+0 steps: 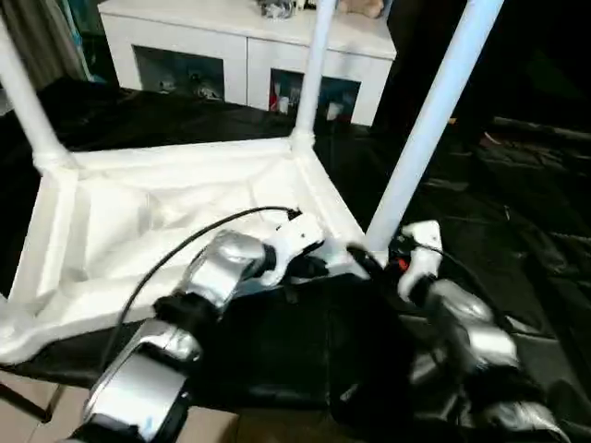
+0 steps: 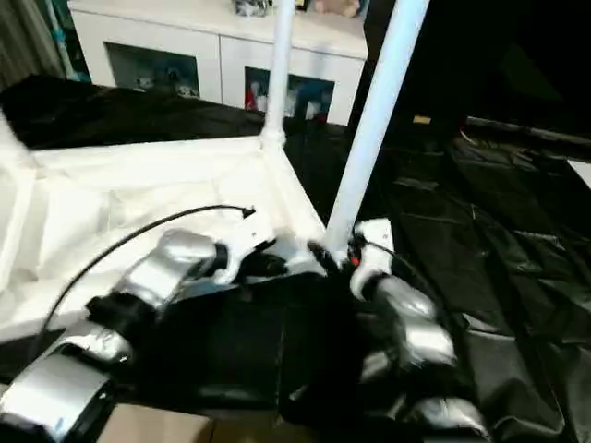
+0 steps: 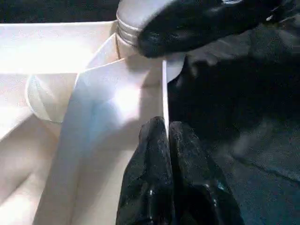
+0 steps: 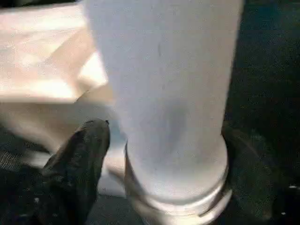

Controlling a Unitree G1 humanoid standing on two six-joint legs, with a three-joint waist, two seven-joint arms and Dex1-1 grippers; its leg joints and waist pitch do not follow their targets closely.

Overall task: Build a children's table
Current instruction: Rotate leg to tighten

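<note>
Three legs stand up out of the top (image 1: 166,221), which lies upside down on a black sheet (image 1: 517,203) with its ribbed underside facing me. Its long axis runs from the near leg (image 1: 429,120) away toward my left; the short side runs from that leg back to the far leg (image 1: 314,65), toward the cabinet (image 1: 245,46). A third leg (image 1: 23,97) rises at the far left corner. All three point upward, leaning a little, the near one tilting toward my right as it climbs.

My left tool (image 3: 166,140) is pinched shut on the thin rim of the top, just beside the near leg's socket; the rim edge runs straight between its two fingertips. My right tool (image 1: 374,261) sits at the foot of the near leg. One black finger (image 4: 77,164) lies beside the leg's ringed base, and I cannot tell whether that tool grips the leg or merely brackets it.

Crinkled and glossy, the black sheet spreads under the top and off to my right. Beyond the far leg stands the white cabinet with glass doors, small items behind the glass.
</note>
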